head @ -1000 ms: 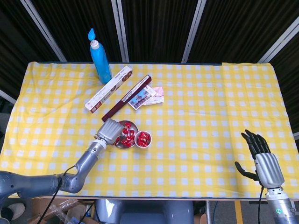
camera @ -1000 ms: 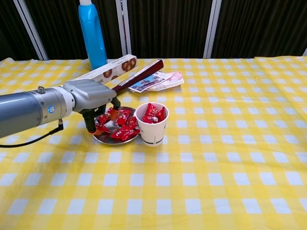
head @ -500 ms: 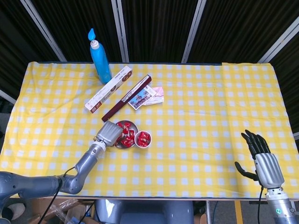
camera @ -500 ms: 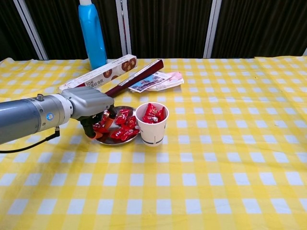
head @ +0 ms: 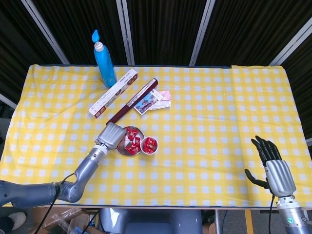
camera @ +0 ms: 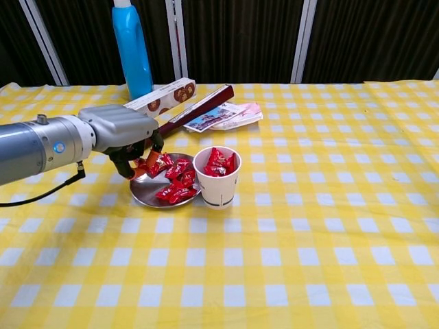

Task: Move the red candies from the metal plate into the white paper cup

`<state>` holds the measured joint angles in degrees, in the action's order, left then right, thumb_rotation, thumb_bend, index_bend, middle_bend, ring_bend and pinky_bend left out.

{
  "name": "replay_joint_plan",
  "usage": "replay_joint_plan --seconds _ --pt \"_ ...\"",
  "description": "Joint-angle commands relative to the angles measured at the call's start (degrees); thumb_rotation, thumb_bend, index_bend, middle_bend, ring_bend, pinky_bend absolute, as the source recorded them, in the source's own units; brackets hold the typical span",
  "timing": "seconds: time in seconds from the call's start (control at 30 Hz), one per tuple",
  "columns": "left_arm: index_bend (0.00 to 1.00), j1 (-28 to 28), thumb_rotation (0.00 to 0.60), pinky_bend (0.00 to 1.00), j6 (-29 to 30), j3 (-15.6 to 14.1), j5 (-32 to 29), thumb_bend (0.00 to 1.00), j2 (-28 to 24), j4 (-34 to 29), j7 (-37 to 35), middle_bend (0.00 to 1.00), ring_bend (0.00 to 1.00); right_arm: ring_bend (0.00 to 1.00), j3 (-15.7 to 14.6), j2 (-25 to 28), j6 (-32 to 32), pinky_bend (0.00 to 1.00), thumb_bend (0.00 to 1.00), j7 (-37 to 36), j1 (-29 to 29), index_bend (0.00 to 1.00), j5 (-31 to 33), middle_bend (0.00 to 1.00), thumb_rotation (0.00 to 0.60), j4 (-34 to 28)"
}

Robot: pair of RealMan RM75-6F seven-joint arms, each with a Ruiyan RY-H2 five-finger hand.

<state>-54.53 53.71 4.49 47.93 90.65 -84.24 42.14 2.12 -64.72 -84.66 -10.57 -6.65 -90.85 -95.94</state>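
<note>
The left hand [camera: 123,133] pinches one candy [camera: 152,164] in its fingers over the plate [camera: 144,195] at nine o'clock of the cup [camera: 217,179]; a loose pinch could drop it onto the surface, while the right hand [head: 275,168] idles with fingers wide.

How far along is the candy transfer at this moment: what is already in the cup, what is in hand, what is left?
Partly done. The white paper cup already holds several red candies. The left hand is over the metal plate's left edge, fingers curled down at a candy; whether it grips one is unclear. A pile of red candies is left on the plate. The right hand rests open, far from the work.
</note>
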Motion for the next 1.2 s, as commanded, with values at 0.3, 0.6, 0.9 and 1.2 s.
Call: replay_joint_plan --seconds 0.3,0.6,0.9,1.2 --pt "0.57 -1.9 0.6 0.99 3.7 5.7 5.9 0.46 -6.5 -12.5 -2.0 0.9 0.95 0.0 0.0 -0.1 0.0 0.0 0.39 0.3 0.0 0.0 -0.1 0.0 0.6 0.0" --pt "0.56 -5.0 0.6 0.99 2.3 5.5 4.0 0.45 -2.5 -12.9 1.4 0.9 0.95 0.0 0.1 0.1 -0.4 0.0 0.39 -0.1 0.1 0.0 0.0 0.0 0.6 0.0" --pt "0.54 -7.0 0.6 0.99 2.4 4.4 1.5 0.38 2.7 -9.4 4.4 0.9 0.95 0.0 0.2 0.4 -0.6 0.0 0.39 -0.9 0.1 0.0 -0.2 0.0 0.6 0.1" --pt "0.44 -7.3 0.6 0.99 3.2 4.8 1.0 0.29 5.4 -6.9 3.3 0.88 0.94 0.0 0.2 0.3 -0.8 0.0 0.39 -0.6 0.2 0.0 -0.3 0.0 0.6 0.1"
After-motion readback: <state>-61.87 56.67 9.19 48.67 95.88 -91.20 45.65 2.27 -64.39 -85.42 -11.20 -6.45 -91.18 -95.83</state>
